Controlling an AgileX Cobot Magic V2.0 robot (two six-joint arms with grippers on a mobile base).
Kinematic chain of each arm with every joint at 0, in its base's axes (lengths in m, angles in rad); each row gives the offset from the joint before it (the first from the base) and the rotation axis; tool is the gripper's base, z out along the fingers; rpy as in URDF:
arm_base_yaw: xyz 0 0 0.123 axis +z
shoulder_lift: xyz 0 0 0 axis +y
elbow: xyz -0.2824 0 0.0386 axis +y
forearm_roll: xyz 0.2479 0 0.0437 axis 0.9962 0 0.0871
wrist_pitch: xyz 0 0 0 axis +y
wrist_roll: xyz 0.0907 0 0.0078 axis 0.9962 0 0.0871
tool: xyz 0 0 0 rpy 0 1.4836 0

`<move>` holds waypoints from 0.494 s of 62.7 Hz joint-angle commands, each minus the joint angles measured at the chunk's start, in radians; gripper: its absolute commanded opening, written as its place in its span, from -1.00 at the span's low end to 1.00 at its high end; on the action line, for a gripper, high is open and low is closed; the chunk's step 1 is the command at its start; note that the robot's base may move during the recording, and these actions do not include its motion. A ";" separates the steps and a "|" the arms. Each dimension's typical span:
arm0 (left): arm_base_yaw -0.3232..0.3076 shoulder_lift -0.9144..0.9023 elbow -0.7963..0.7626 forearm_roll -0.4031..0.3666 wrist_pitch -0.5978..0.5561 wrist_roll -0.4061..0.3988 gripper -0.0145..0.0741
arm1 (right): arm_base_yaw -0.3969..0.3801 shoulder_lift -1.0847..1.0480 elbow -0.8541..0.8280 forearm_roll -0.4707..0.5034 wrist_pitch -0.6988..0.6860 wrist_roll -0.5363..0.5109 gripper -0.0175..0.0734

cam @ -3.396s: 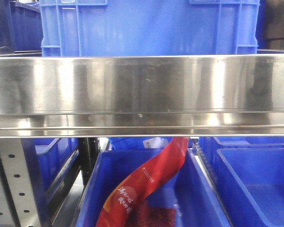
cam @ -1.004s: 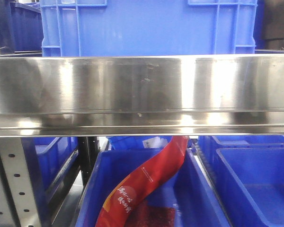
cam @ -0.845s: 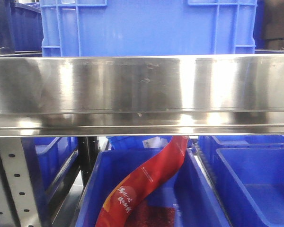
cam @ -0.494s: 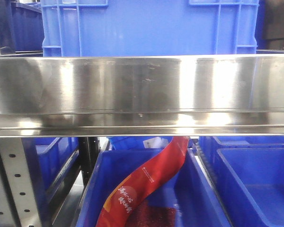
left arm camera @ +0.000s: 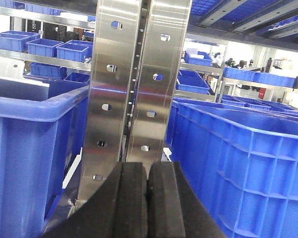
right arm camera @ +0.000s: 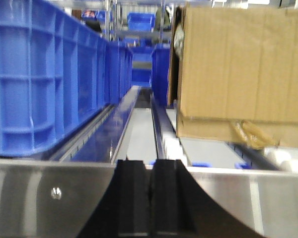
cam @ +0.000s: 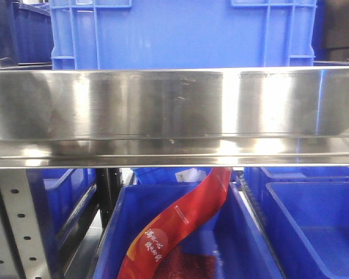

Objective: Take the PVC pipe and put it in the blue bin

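Note:
The PVC pipe is out of view in every frame. Several blue bins show, and I cannot tell which is the task's blue bin. My left gripper point(left arm camera: 148, 171) is shut, its black pads pressed together with nothing between them. It faces a perforated steel upright point(left arm camera: 134, 89) between two blue bins point(left arm camera: 30, 148). My right gripper point(right arm camera: 150, 168) is also shut and empty. It sits just in front of a steel shelf lip point(right arm camera: 49, 193) and looks down a lane between a blue bin point(right arm camera: 35, 79) and a cardboard box point(right arm camera: 238, 69).
In the front view a wide steel shelf rail point(cam: 174, 110) crosses the frame, with a large blue crate point(cam: 186, 32) on top. Below it, a blue bin point(cam: 122, 232) holds a red packet point(cam: 183, 224). Another blue bin point(cam: 314, 226) stands to its right.
Only the reflections on the steel rail shift slightly. Nothing else has visibly moved.

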 commanded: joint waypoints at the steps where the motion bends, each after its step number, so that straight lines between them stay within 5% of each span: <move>1: 0.005 -0.007 0.002 -0.007 -0.014 -0.008 -0.92 | -0.006 -0.065 0.002 0.007 0.017 -0.008 -0.99; 31: 0.005 -0.007 0.002 -0.007 -0.014 -0.008 -0.92 | -0.003 -0.082 0.002 0.007 0.051 -0.008 -0.99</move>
